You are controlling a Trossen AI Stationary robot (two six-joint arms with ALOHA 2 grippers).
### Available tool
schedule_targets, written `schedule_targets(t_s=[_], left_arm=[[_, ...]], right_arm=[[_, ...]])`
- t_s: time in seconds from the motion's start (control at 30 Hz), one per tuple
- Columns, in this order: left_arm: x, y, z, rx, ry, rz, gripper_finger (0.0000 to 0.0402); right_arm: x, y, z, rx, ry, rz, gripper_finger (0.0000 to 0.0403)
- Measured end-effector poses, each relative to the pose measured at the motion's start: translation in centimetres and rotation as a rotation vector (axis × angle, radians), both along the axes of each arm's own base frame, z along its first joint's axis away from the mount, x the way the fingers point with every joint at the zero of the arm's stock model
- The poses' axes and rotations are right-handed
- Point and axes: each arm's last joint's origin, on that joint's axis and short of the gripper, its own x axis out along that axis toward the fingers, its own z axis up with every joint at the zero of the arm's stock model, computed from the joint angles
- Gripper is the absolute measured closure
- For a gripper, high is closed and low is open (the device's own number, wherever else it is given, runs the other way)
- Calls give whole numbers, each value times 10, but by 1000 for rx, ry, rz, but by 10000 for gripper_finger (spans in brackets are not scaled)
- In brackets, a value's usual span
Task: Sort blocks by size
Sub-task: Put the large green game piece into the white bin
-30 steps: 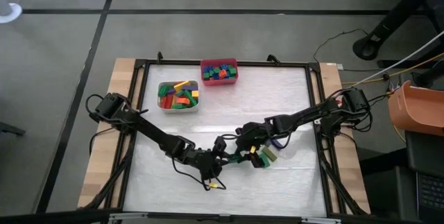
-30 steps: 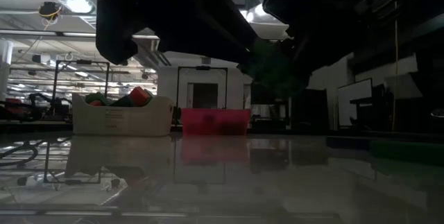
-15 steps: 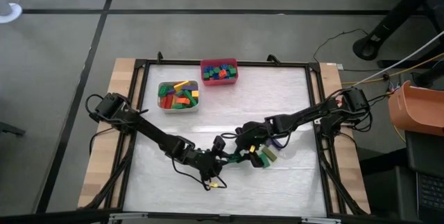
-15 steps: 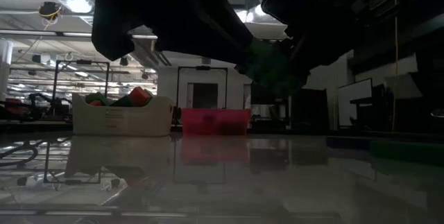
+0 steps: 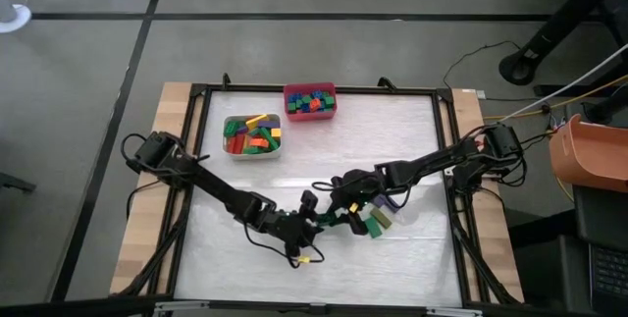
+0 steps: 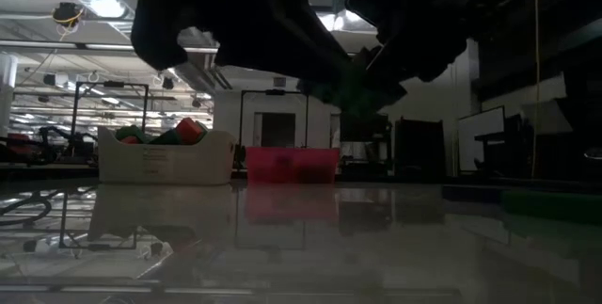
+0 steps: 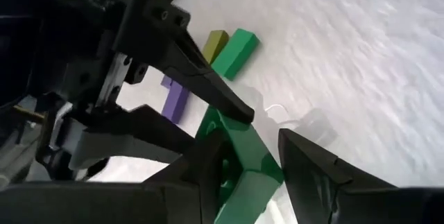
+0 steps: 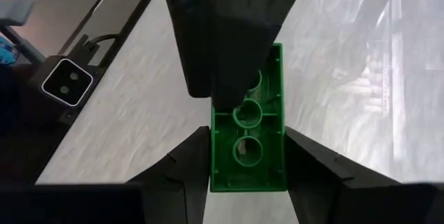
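Observation:
A long green brick (image 5: 336,221) hangs above the table's near middle, between both grippers. My left gripper (image 5: 319,221) is shut on one end of it and my right gripper (image 5: 345,206) on the other. In the right wrist view the brick's hollow underside (image 8: 248,130) faces the camera. A second green bar (image 5: 373,227), an olive brick (image 5: 382,217) and a purple bar (image 5: 391,201) lie flat on the table just to the right. My left gripper pinches the green brick's end (image 7: 239,172) between its two fingers, one on the hollow underside and one on the top. The brick is clear of the table. My right gripper pinches the brick's other end (image 8: 248,172) between its two fingers, on the two long sides, underside toward its wrist. The fingers lie along the brick. The brick is lifted clear (image 6: 353,88) of the table.
A white bin (image 5: 252,136) with long bricks and a red bin (image 5: 310,101) with short bricks stand at the table's far side. A black frame (image 5: 446,160) rims the table. An orange tub (image 5: 579,155) stands off the table's right.
My right gripper, on the green brick, has shifted a little. The brick stays clear of the table.

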Motion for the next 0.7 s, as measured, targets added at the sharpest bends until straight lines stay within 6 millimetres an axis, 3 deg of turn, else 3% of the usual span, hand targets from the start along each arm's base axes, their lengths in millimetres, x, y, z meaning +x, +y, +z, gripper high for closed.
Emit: schedule_targets(t_s=[0.3,0.7], left_arm=[[2,6,-1,54,22,-16,274],[-2,2,-1,333,55,-107,274]], right_arm=[[2,0,1,35,-8,-28,244],[1,3,4,152,22,24,244]])
